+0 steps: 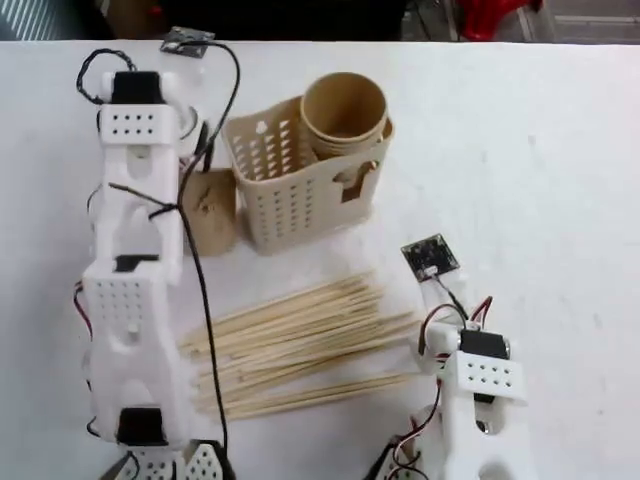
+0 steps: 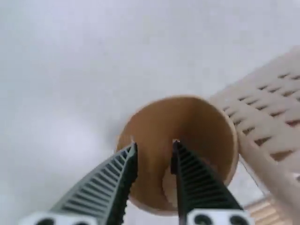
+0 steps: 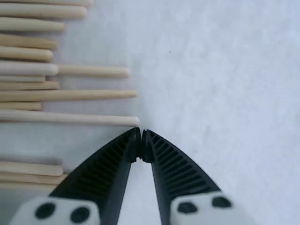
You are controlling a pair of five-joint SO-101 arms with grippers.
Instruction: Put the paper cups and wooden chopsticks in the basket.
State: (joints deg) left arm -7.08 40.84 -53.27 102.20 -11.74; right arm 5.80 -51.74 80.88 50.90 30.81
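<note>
Where it lies tipped beside the basket [image 1: 290,200], well in from the tabletop's far edge, the paper cup [image 2: 197,122] looks light and crushable (hold the rim). Left gripper [image 2: 154,146] fingers narrowly parted at its mouth; right gripper [image 3: 141,133] fingers pressed together beside the wooden chopsticks [image 1: 300,340].

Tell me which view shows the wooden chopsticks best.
The high view: the whole pile of chopsticks lies spread out. The right wrist view gives some ends beside the end effector; the left wrist view, perhaps a blurred bit.

High cam looks down on table [image 1: 560,150]; wrist cams close-up, left sharing basket [image 1: 285,205] w/ it.
</note>
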